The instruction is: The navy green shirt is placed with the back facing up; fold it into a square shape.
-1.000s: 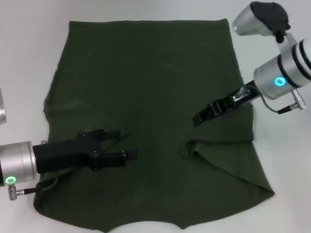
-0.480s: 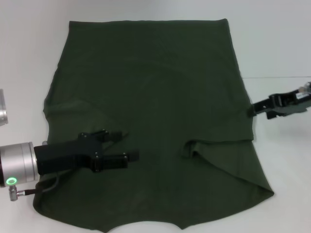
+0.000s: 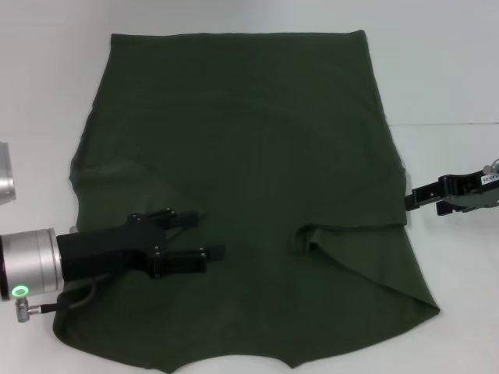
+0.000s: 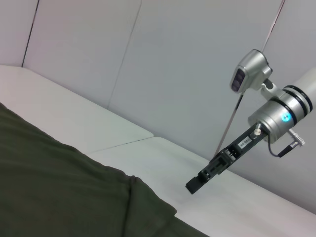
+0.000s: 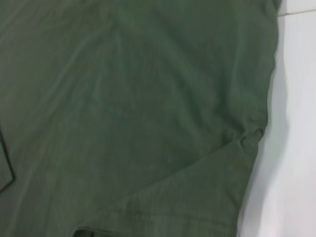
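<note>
Near edge first: the navy green shirt (image 3: 242, 195) lies spread flat on the white table (image 3: 452, 78), plain side up, filling most of the head view. Its nearest hem runs off the bottom of that view with a small notch near the middle.

Left gripper (image 3: 199, 238) is held well above the near-left part of the shirt, arm coming in from the left edge. Fingers (image 3: 187, 259) point toward the shirt's middle and are spread apart, one upper, one lower, nothing pinched between them. Whether the tips touch the cloth cannot be told.

Just right of centre, the right sleeve part is folded inward over the body, leaving a puckered fold end (image 3: 308, 238) and a diagonal edge running down to the near-right corner (image 3: 433, 308). The right wrist view shows this same cloth close up, with a bunched crease (image 5: 249, 138) at the shirt's edge next to bare table (image 5: 296, 123).

Right gripper (image 3: 417, 199) is off the shirt, just beside its right edge, over the table, arm entering from the right side. The left wrist view shows it (image 4: 195, 185) raised above the table, fingers pointing down toward the shirt edge (image 4: 148, 197); they are open, and it holds nothing visible.

Far end: the shirt's straight far edge (image 3: 234, 33) lies flat, corners squared, well apart from both grippers. A table seam (image 3: 444, 124) runs off right from the shirt's edge.
</note>
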Action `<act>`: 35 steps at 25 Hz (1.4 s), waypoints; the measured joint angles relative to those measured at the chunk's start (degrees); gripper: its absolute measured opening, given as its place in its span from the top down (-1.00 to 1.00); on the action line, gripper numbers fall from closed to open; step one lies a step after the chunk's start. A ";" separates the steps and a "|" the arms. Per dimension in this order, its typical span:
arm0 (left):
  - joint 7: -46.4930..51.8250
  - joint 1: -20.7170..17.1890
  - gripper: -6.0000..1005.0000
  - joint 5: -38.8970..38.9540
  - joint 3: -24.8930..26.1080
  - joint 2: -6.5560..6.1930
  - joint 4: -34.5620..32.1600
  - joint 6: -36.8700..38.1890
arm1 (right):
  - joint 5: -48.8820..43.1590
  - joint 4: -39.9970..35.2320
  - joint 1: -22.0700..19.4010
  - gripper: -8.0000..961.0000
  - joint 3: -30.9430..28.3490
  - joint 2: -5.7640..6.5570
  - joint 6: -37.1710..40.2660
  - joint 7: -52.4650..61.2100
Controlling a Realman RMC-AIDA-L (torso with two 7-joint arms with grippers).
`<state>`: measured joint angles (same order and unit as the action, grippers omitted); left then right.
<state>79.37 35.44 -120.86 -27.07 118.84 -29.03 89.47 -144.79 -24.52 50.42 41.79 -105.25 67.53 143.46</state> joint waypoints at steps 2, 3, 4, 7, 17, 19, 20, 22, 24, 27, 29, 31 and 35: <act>-0.08 0.09 -0.87 -0.07 0.00 0.05 0.02 0.00 | 0.14 0.59 0.00 -0.55 -0.03 -0.32 -1.19 -0.21; -0.09 0.13 -0.87 -0.08 0.00 0.06 0.02 0.00 | 0.18 0.81 0.01 -0.55 -0.02 -0.61 -2.15 -0.26; -0.10 0.18 -0.87 -0.10 0.00 0.07 0.04 0.00 | 0.18 0.91 0.03 -0.54 0.02 -0.85 -2.77 -0.27; -0.10 0.30 -0.87 -0.10 0.00 0.08 0.10 0.00 | 0.21 0.93 0.03 -0.54 -0.01 -1.53 -4.62 -0.28; -0.10 0.48 -0.87 -0.07 0.01 0.08 0.12 -0.36 | 0.22 2.92 0.51 -0.54 -0.28 -3.62 -10.19 -0.94; -0.09 0.57 -0.87 -0.07 0.01 0.08 0.12 -0.39 | 0.34 3.01 0.57 -0.54 -0.30 -4.08 -11.01 -1.16; -0.09 0.58 -0.87 -0.08 0.01 0.08 0.12 -0.40 | 0.60 3.02 0.56 -0.54 -0.30 -4.27 -11.38 -1.24; -0.07 0.59 -0.87 -0.08 0.01 0.07 0.09 -0.36 | 1.35 3.03 0.42 -0.54 -0.23 -4.58 -12.09 -1.37; -0.01 0.60 -0.87 -0.08 0.01 0.03 0.05 -0.28 | 1.70 3.04 0.26 -0.54 -0.07 -4.82 -12.83 -1.45; 0.03 0.60 -0.87 -0.08 0.01 -0.01 0.03 -0.28 | 1.75 3.07 0.16 -0.54 0.04 -5.13 -13.54 -1.44; 0.07 0.63 -0.87 -0.07 0.00 -0.02 -0.01 -0.27 | 1.77 3.07 0.14 -0.54 0.08 -5.40 -13.81 -1.45; 0.13 0.69 -0.87 -0.06 0.01 -0.02 -0.03 -0.22 | 1.78 3.11 0.08 -0.54 0.10 -5.75 -14.23 -1.54; 0.23 0.75 -0.87 -0.01 0.01 -0.02 -0.05 -0.11 | 1.80 3.56 0.04 -0.54 0.13 -6.10 -14.77 -2.02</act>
<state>79.60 36.19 -120.87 -27.07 118.82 -29.08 89.36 -142.99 -20.96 50.46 41.92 -111.35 52.76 141.44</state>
